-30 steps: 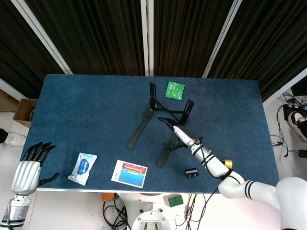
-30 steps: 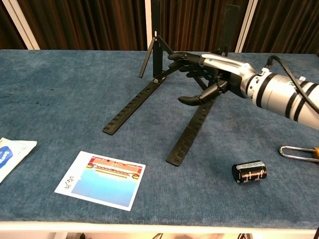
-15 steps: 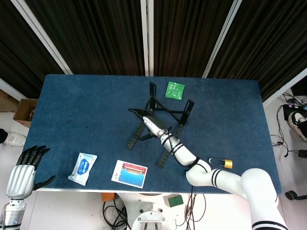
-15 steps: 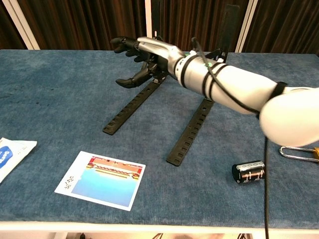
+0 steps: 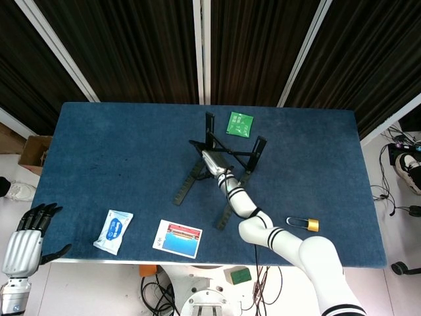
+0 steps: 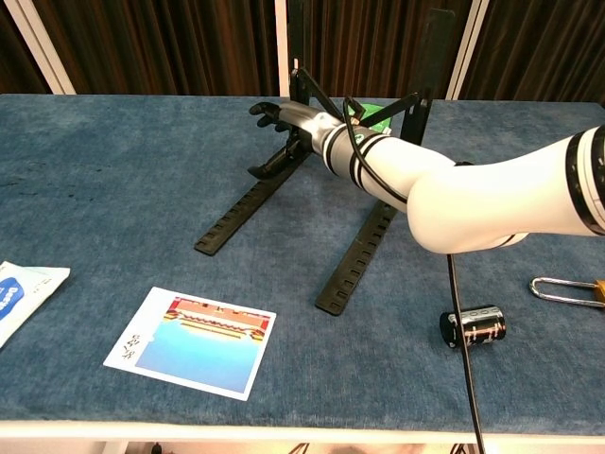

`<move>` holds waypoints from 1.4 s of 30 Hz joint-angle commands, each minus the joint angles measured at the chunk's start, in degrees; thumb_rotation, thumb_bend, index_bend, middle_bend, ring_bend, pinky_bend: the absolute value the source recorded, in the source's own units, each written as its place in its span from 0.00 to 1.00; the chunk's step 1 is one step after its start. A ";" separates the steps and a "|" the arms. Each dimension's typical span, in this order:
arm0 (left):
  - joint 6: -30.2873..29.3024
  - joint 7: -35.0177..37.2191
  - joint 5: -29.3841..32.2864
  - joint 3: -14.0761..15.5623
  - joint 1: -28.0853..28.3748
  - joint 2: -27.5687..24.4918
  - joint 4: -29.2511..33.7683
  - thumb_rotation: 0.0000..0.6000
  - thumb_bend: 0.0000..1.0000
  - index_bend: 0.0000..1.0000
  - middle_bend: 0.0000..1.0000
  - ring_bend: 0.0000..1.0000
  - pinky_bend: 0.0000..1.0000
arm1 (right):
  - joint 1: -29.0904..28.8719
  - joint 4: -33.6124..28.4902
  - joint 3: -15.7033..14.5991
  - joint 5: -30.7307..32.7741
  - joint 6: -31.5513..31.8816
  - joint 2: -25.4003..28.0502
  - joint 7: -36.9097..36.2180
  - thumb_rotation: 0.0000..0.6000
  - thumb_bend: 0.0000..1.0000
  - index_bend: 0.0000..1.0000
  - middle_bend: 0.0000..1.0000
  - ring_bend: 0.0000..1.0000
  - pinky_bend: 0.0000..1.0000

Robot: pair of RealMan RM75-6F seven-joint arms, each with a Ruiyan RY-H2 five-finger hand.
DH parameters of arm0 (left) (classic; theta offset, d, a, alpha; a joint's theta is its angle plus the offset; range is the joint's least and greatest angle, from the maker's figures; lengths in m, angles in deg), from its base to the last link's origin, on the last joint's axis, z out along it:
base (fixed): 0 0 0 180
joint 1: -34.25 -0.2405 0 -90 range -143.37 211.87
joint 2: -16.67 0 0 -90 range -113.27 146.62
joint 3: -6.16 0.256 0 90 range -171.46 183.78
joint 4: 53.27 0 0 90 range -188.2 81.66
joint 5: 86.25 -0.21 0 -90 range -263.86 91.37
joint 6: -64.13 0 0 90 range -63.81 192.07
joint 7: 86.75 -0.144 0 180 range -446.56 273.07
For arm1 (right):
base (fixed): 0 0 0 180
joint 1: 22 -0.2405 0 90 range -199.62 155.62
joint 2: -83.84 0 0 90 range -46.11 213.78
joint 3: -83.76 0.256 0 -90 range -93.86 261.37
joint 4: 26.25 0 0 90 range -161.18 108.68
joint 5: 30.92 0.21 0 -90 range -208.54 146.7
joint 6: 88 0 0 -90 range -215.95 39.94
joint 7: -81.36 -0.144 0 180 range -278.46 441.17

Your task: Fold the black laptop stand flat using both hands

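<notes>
Right hand (image 6: 288,132) has swung across from the stand's right rail to its left side and now sits at the upper end of the left rail, by the upright post. A second ago it hovered over the right rail; half a second ago it was higher and further left. Fingers look spread and partly curled around the rail area, but I cannot tell whether they actually grip it; the chest view shows fingers (image 6: 267,113) above the rail and a thumb below.

Laptop stand (image 5: 247,162) is mid-bench, still fully opened: two long rails on the cloth, posts upright, cross struts spread. It has not shifted.

Left hand (image 5: 22,238) is still beside the bench's near left corner, fingers apart, holding nothing.

Judgement: folding not started; only one hand is at the stand, and the left must come in.
</notes>
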 commanded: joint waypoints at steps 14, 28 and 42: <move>0.21 0.99 -0.07 -0.32 -0.03 0.54 -1.06 1.00 0.04 0.20 0.16 0.09 0.13 | 15.93 -32.46 -13.89 -13.12 11.43 21.90 -5.05 1.00 0.31 0.00 0.07 0.00 0.00; 0.21 -0.59 -0.98 -0.59 0.53 0.18 0.66 1.00 0.04 0.20 0.16 0.09 0.13 | 29.13 -56.35 -25.94 -28.80 29.22 47.67 -8.73 1.00 0.31 0.00 0.08 0.00 0.00; -0.28 -1.97 -2.32 -0.07 0.40 0.19 1.91 1.00 0.04 0.20 0.16 0.09 0.13 | 34.78 -56.12 -21.12 -10.93 29.23 60.85 -7.78 1.00 0.01 0.00 0.08 0.00 0.00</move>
